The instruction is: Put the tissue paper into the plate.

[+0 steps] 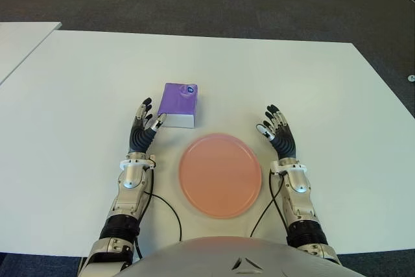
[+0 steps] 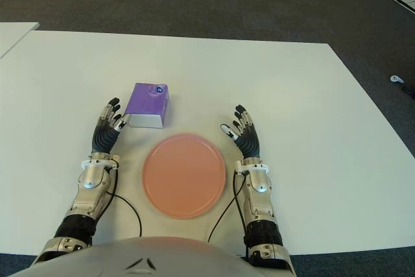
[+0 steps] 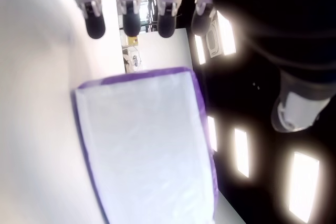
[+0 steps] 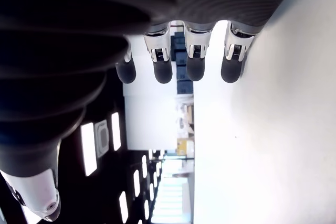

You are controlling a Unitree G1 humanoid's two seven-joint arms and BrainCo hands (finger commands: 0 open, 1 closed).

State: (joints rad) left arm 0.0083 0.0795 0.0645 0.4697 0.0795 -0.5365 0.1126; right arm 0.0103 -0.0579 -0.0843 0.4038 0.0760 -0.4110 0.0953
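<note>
1. Left of centre frame, the left hand (image 1: 145, 128) hovers with fingers spread, empty, nearest the tissue pack (image 1: 179, 104) just upper-right of it.
2. Lower centre, the plate (image 1: 220, 174) waits bare.
3. Right, the right hand (image 1: 277, 132) is spread wide, empty.

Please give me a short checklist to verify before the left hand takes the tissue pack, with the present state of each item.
1. Left hand holds nothing, fingers spread: ok.
2. Left hand is beside the purple tissue pack, on its left side: ok.
3. Fingers already touching the pack: cannot tell.
4. Pink plate has nothing lying in it: ok.
5. Right hand is open, right of the plate and away from the pack: ok.
6. White table between pack and plate is bare: ok.
</note>
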